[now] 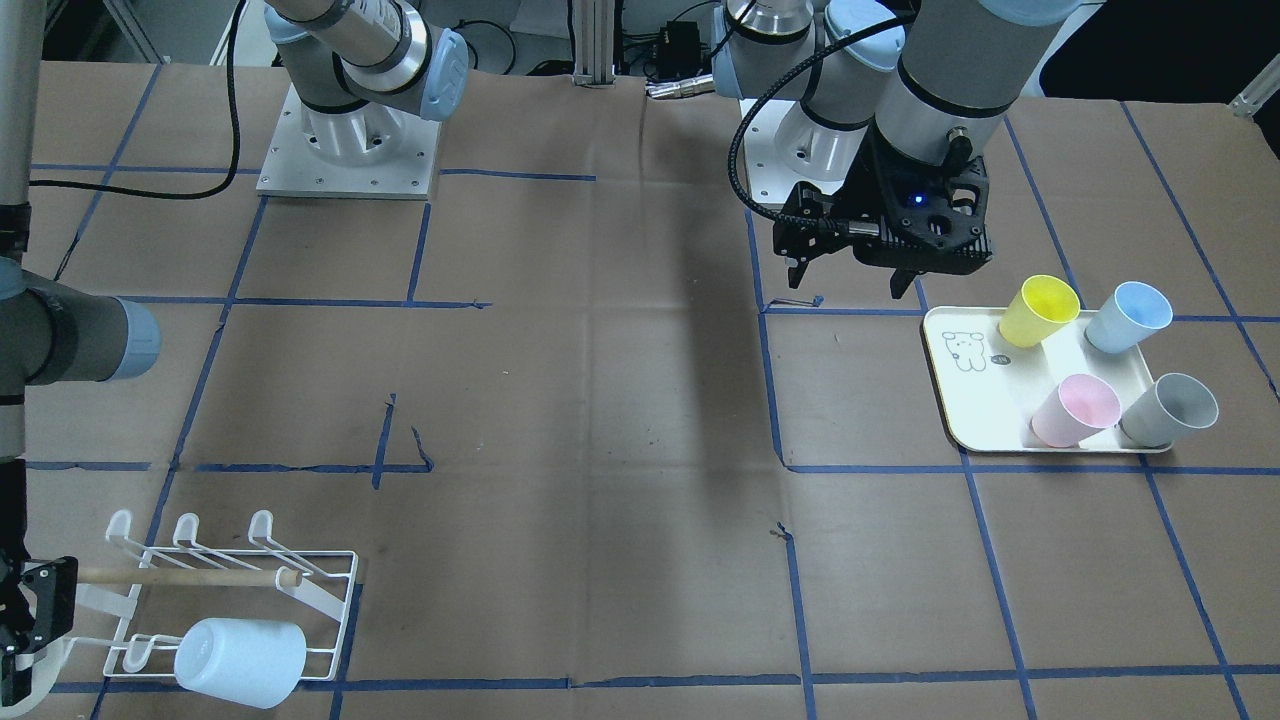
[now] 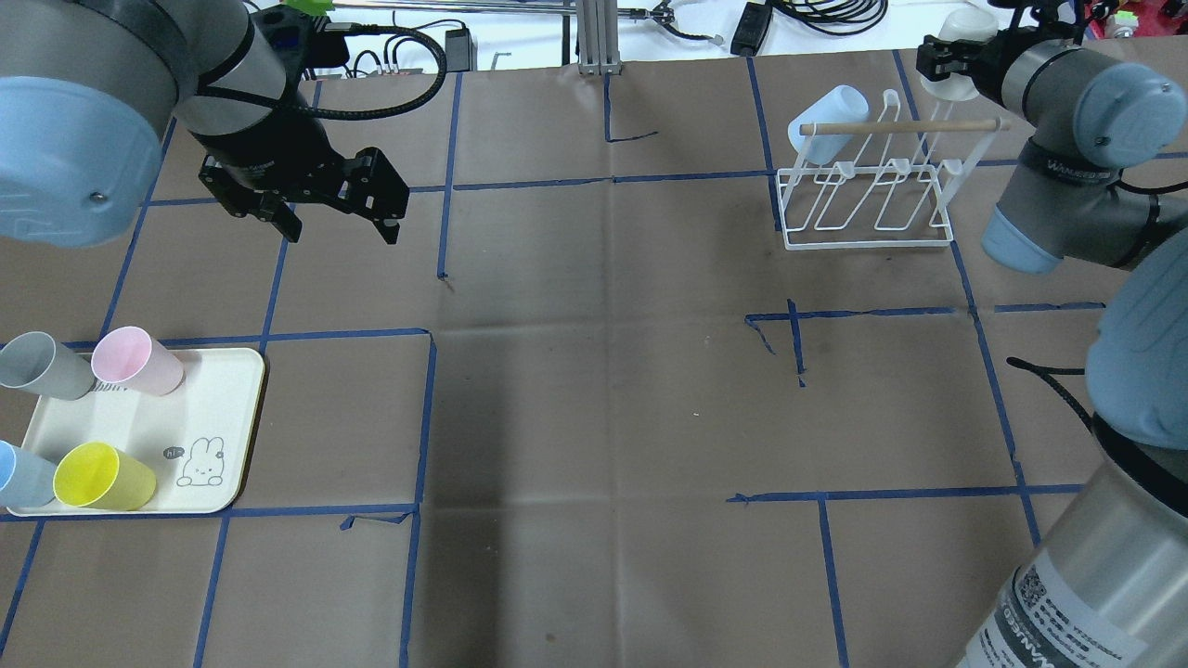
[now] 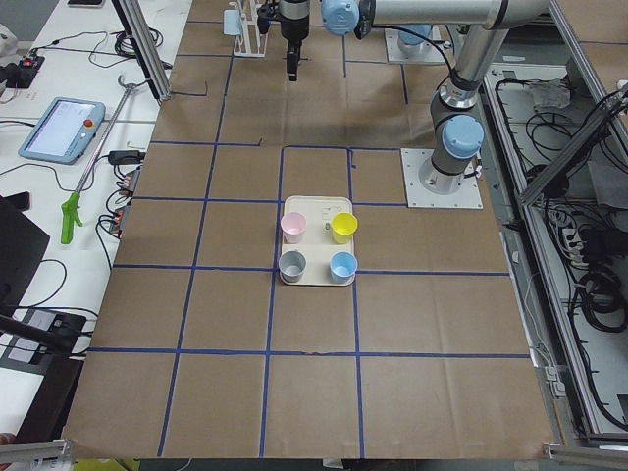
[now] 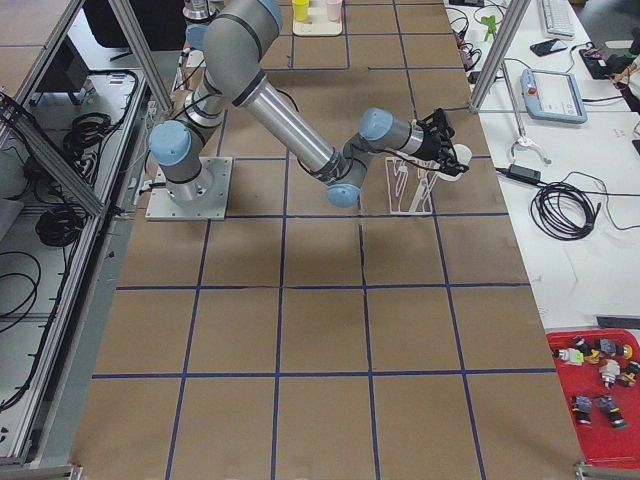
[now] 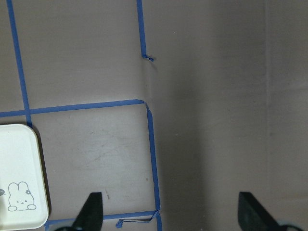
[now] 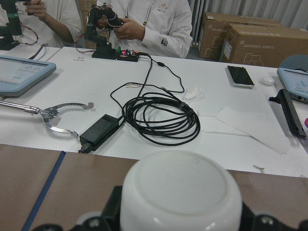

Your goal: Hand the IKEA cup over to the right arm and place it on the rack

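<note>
IKEA cup [image 6: 180, 192] base-up, long axis upright

Brown taped table [image 2: 594, 417] carries white rack [image 2: 872, 244] and cream tray [image 2: 139, 436].

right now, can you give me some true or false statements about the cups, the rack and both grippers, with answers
1. The tray holds four cups: yellow cup, pink cup, grey cup and blue cup. True.
2. The left gripper is shut on the yellow cup. False: it is open and empty, above the bare table beside the tray.
3. The right gripper holds a white cup. True.
4. The rack has no cup on it. False: one pale blue cup sits tilted on it at one end.
</note>
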Controlling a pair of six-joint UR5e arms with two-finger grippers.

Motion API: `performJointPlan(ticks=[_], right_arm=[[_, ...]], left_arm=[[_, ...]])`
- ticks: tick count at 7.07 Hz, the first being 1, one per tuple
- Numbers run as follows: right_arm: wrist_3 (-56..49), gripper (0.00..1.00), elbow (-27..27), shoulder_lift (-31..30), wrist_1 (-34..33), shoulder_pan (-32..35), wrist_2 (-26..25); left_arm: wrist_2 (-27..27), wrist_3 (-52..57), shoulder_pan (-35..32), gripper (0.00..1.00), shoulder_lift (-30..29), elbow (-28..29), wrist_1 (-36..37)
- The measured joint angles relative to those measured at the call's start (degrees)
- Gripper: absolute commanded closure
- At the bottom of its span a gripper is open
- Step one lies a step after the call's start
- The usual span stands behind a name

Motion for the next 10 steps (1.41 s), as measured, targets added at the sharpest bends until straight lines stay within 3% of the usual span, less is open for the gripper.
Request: performJointPlan(ticks=[3, 4, 6, 10], right_arm=[[-0.07, 0.90, 1.52, 0.14, -0.03, 0.25, 0.13], [-0.16, 0.78, 1.91, 0.13, 0.15, 0.23, 0.14], [-0.34, 0.04, 2.76, -0.21, 0.41, -0.01, 0.11], [-0.11, 0.00, 2.92, -0.79, 1.01, -0.16, -0.23]], left_arm=[[0.46, 0.06, 0.00, 0.00, 0.01, 0.06, 0.27], [0.61, 0.07, 0.00, 0.00, 0.01, 0.06, 0.75], [0.70, 0.05, 0.00, 0.00, 0.01, 0.05, 1.38], [0.79, 0.16, 0.00, 0.00, 0.10, -0.21, 1.99]])
